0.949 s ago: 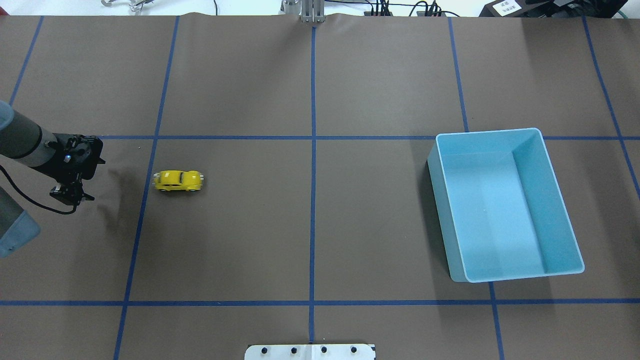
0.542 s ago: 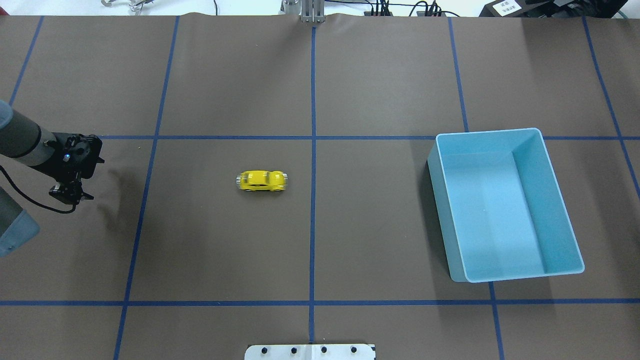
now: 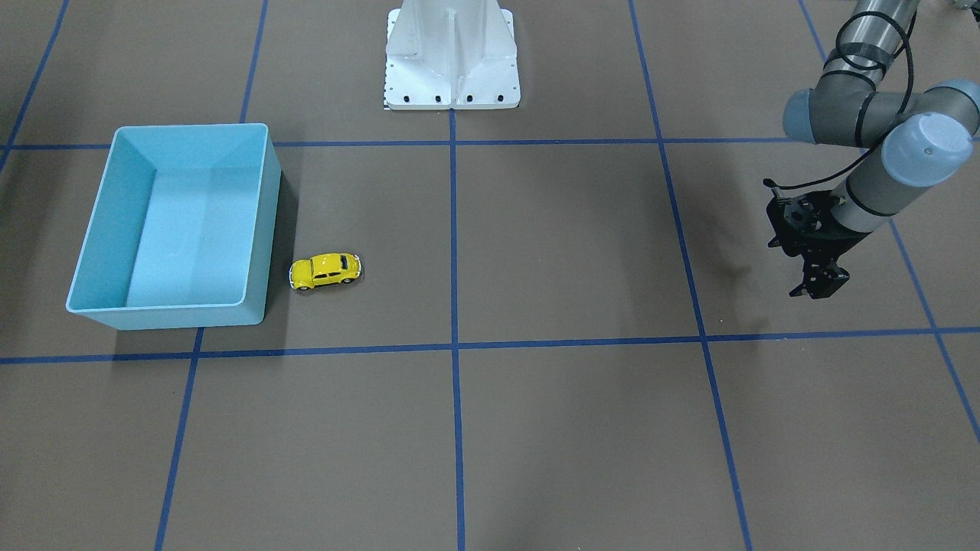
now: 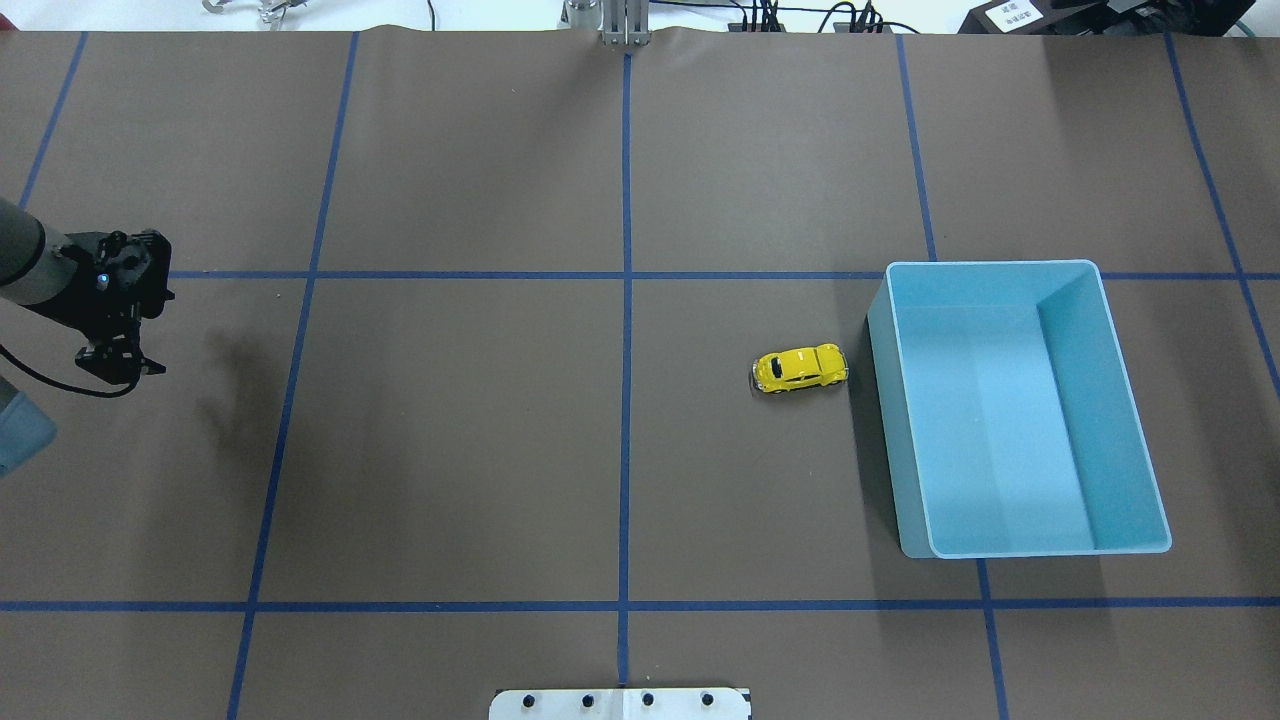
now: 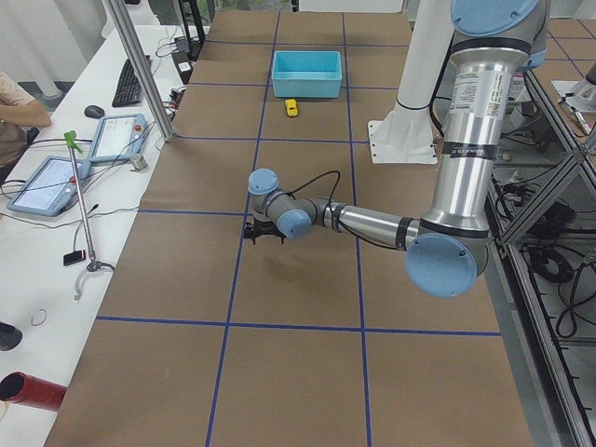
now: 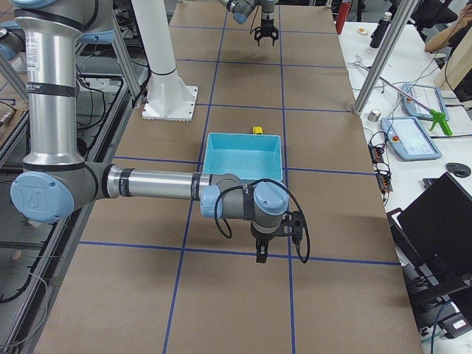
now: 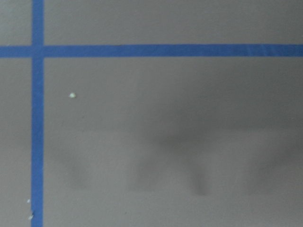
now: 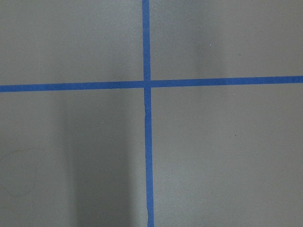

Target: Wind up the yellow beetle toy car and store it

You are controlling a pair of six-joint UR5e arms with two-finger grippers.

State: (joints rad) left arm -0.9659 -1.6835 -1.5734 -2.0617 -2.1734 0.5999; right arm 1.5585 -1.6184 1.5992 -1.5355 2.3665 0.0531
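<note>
The yellow beetle toy car (image 4: pixel 800 368) stands on its wheels on the brown table, its nose just short of the left wall of the light blue bin (image 4: pixel 990 264). It also shows in the front-facing view (image 3: pixel 325 271) beside the bin (image 3: pixel 191 128). My left gripper (image 4: pixel 120 366) hangs open and empty at the far left, far from the car; it also shows in the front-facing view (image 3: pixel 818 292). My right gripper (image 6: pixel 274 254) shows only in the exterior right view, just past the bin's near side, and it is open.
Blue tape lines divide the table into squares. The robot's white base plate (image 3: pixel 452 76) sits at the table's middle near edge. Both wrist views show only bare table and tape.
The car rolled right across the table, from the left half to just short of the bin's wall. The bin shifted slightly to the right. My left gripper drew back to the left.
</note>
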